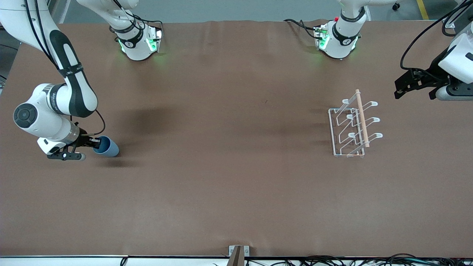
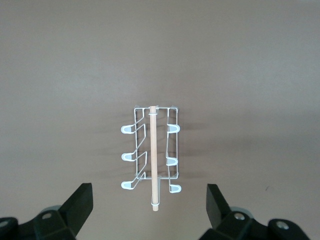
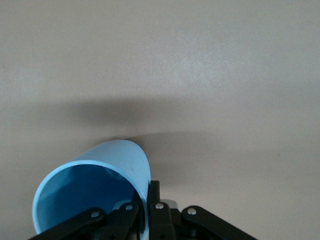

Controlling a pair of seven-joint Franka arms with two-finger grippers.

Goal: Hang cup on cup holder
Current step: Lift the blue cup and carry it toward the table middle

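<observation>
The light-blue cup (image 1: 108,147) is upright, low at the table, toward the right arm's end, its mouth facing my right gripper (image 1: 97,142). That gripper is shut on the cup's rim. In the right wrist view the cup (image 3: 107,170) has one finger inside and one outside its wall, where my right gripper (image 3: 148,194) pinches it. The cup holder (image 1: 362,119), a white wire rack with a wooden rod, stands toward the left arm's end. My left gripper (image 1: 414,95) waits open in the air beside it. The left wrist view shows the cup holder (image 2: 154,160) past the left gripper (image 2: 149,196).
Brown table surface (image 1: 229,147) stretches between cup and rack. Both arm bases (image 1: 138,42) stand along the table's edge farthest from the front camera. Cables and a small bracket (image 1: 238,253) sit at the edge nearest to it.
</observation>
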